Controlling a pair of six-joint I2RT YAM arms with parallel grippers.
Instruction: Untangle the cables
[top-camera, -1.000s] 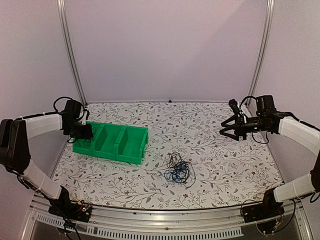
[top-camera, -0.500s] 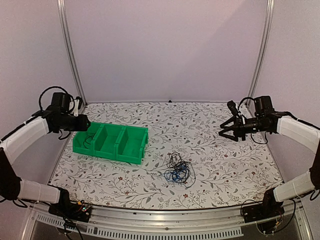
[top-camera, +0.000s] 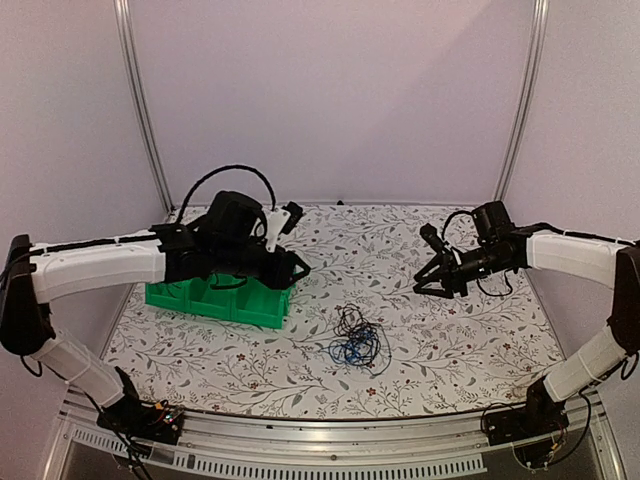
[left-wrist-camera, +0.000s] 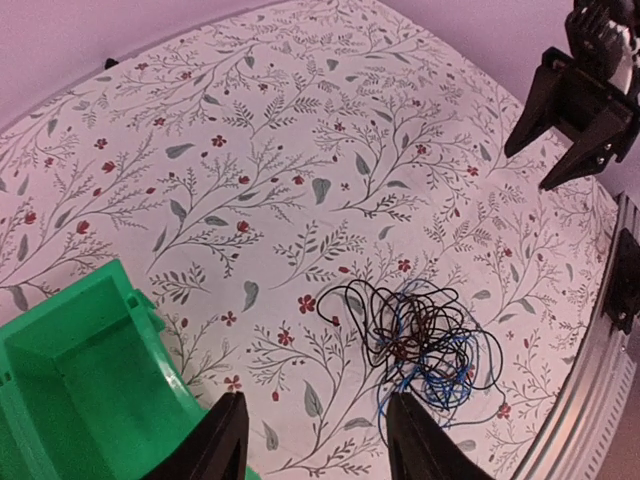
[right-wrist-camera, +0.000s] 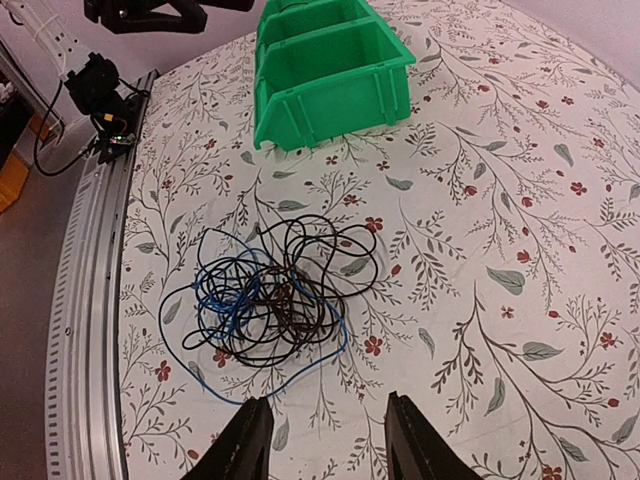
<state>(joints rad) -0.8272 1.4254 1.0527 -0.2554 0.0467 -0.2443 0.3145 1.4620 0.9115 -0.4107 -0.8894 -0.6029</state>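
The cables (top-camera: 355, 339) are a small snarl of thin blue and black wires lying on the floral table near its front middle. They also show in the left wrist view (left-wrist-camera: 428, 340) and in the right wrist view (right-wrist-camera: 268, 292). My left gripper (top-camera: 298, 268) is open and empty, above the table left of and behind the snarl; its fingertips (left-wrist-camera: 224, 440) frame the cloth beside the tangle. My right gripper (top-camera: 424, 281) is open and empty, up right of the snarl, apart from it. It shows in the left wrist view (left-wrist-camera: 570, 120).
A green three-compartment bin (top-camera: 222, 287) stands at the left, partly under my left arm; it also shows in the left wrist view (left-wrist-camera: 70, 390) and the right wrist view (right-wrist-camera: 330, 75). A metal rail (top-camera: 330, 435) runs along the table's front edge.
My left arm has swung from the far left, over the green bin, toward the middle. My right gripper has moved left and down toward the cables. The cables have not moved.
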